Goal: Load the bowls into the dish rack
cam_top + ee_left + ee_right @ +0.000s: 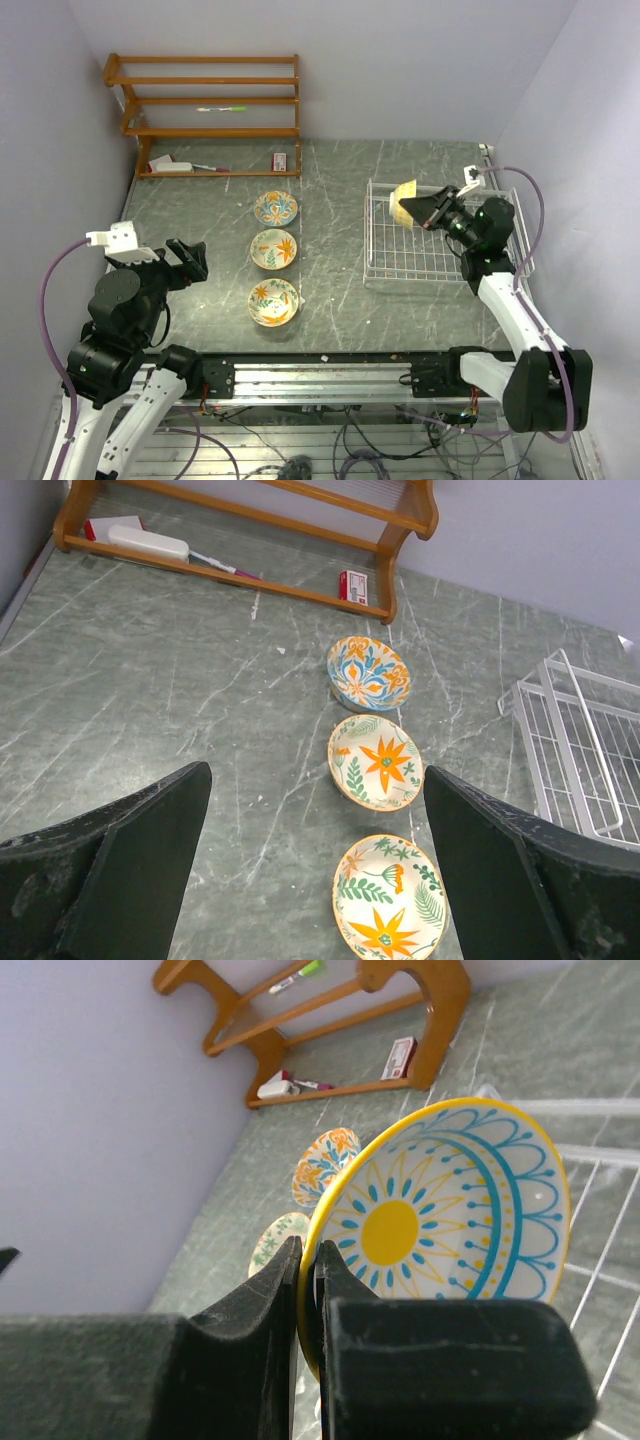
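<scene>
Three patterned bowls lie in a column on the table: a blue-orange floral one (275,208) farthest, then two cream bowls with orange flowers (273,249) (273,302). They also show in the left wrist view (368,673) (377,762) (390,910). My right gripper (415,209) is shut on the rim of the blue-yellow bowl (450,1210) and holds it on edge over the far left part of the white wire dish rack (420,262). My left gripper (190,262) is open and empty, left of the bowl column. The red and mint green bowls are out of view.
An orange-brown wooden shelf unit (210,110) stands at the back left, with a pen, a white object and a small red box on it. Walls close in on the left and right. The rack's right rim (520,235) lies near the table's right edge.
</scene>
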Controlling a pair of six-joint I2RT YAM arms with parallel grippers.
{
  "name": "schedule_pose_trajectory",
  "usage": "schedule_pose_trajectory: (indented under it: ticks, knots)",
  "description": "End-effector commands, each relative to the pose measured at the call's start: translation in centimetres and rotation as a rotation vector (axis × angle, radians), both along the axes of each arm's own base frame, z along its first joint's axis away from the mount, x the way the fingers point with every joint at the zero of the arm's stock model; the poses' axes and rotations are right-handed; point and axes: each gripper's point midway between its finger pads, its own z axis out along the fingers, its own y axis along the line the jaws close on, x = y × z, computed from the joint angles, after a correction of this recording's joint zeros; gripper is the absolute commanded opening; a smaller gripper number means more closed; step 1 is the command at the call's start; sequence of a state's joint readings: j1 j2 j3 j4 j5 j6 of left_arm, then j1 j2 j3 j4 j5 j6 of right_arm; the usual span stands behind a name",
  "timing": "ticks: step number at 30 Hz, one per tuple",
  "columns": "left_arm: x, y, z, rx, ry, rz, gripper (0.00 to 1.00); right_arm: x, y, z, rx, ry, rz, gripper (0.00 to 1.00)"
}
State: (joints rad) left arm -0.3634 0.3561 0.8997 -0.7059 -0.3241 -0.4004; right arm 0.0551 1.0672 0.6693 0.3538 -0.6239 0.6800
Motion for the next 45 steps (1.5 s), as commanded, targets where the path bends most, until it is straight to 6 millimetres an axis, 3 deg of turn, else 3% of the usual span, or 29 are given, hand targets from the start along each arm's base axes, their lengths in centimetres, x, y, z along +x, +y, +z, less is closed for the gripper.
schedule_pose_trajectory:
  ticks: [1,5,11,20,35,39,45]
  knots:
    - [-0.2,-0.3,1.0,-0.015,-0.031,-0.022,0.98,-0.9,-1.2,0.0,0.241,0.054,0.083,0.0]
    - [-0.4,-0.1,1.4,-0.011,-0.037,-0.017,0.98,-1.4,-2.1,0.0,0.379,0.044,0.128,0.0]
    - [-0.4,-0.2,1.3,-0.015,-0.032,-0.018,0.98,-0.6,-2.3,-1.6,0.469,0.115,0.147,0.01]
    - [-0.3,-0.1,1.3,-0.006,-0.031,-0.013,0.98,1.8,-3.3,-6.6,0.46,0.272,0.053,0.02]
    - [-0.2,0.0,1.3,0.001,-0.037,-0.009,0.98,3.0,-4.1,-11.9,0.415,0.43,-0.034,0.06]
    - [-0.3,0.1,1.3,0.0,-0.041,-0.007,0.98,3.1,-4.8,-12.8,0.38,0.465,-0.087,0.12]
    - [-0.4,0.2,1.4,-0.001,-0.044,-0.006,0.98,3.3,-6.3,-13.5,0.271,0.493,-0.197,0.3]
